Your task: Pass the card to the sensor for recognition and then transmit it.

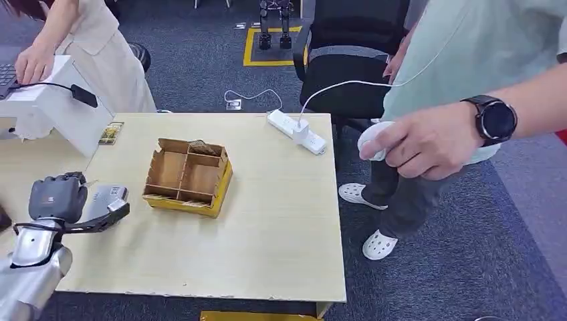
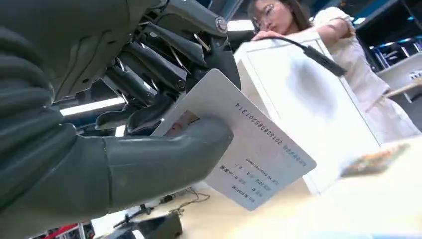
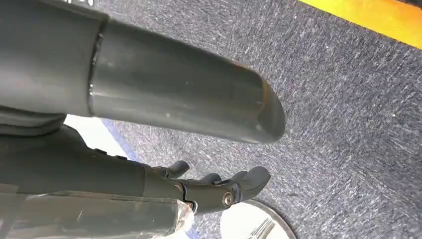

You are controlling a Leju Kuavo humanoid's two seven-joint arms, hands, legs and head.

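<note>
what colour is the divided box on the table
Brown cardboard box with yellow outer sides, clearest in the head view.

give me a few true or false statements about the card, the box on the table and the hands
1. The robot's left hand holds the white printed card between its thumb and its dark fingers. True.
2. The brown cardboard box with dividers lies on the carpet beside the table. False: it stands on the light wooden table.
3. The white power strip lies near the table's far edge with a white plug in it. True.
4. The robot's right hand grips a second card. False: it holds nothing, its fingers apart above the grey carpet.
5. The person in the pale green shirt wears a black watch on the wrist. True.
</note>
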